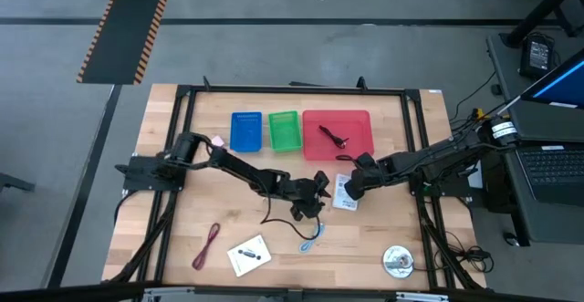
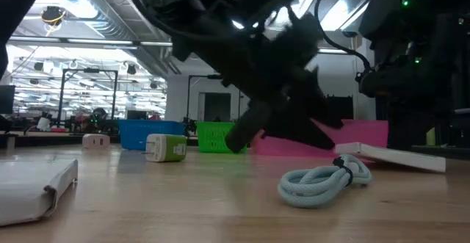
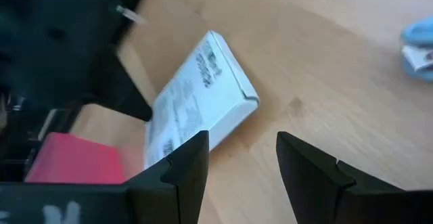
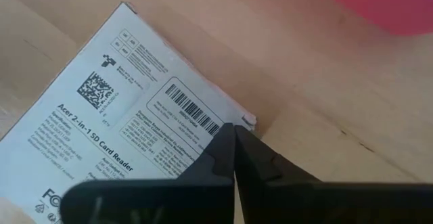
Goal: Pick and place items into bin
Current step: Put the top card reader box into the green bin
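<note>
A white printed packet [image 1: 345, 194] lies flat on the table in front of the red bin [image 1: 360, 119]. My right gripper [image 4: 235, 130] is shut, its tips over the packet's [image 4: 135, 126] corner. My left gripper [image 3: 241, 143] is open and hangs just left of the same packet [image 3: 203, 92], pointing at it. A light-blue cable loop [image 1: 310, 236] lies near the table's near edge, below the left gripper [image 1: 310, 202]. Farther left lie a maroon cable [image 1: 208, 245] and a white card [image 1: 248, 255]. A green-white piece [image 2: 167, 147] sits on the table. My right gripper's shut fingertips [image 4: 223, 146] stand at the packet's corner [image 4: 240, 119], coming from above and slanting in from the table's right. Whether they touch the packet I cannot tell. The packet lies flat on the table.
Blue bin [image 1: 245, 130], green bin [image 1: 284, 130] and red bin stand in a row at the far side; a dark thin item [image 1: 333, 138] lies in the red one. A round disc [image 1: 398, 261] sits near the right front corner. A black frame [image 1: 182, 97] rims the table.
</note>
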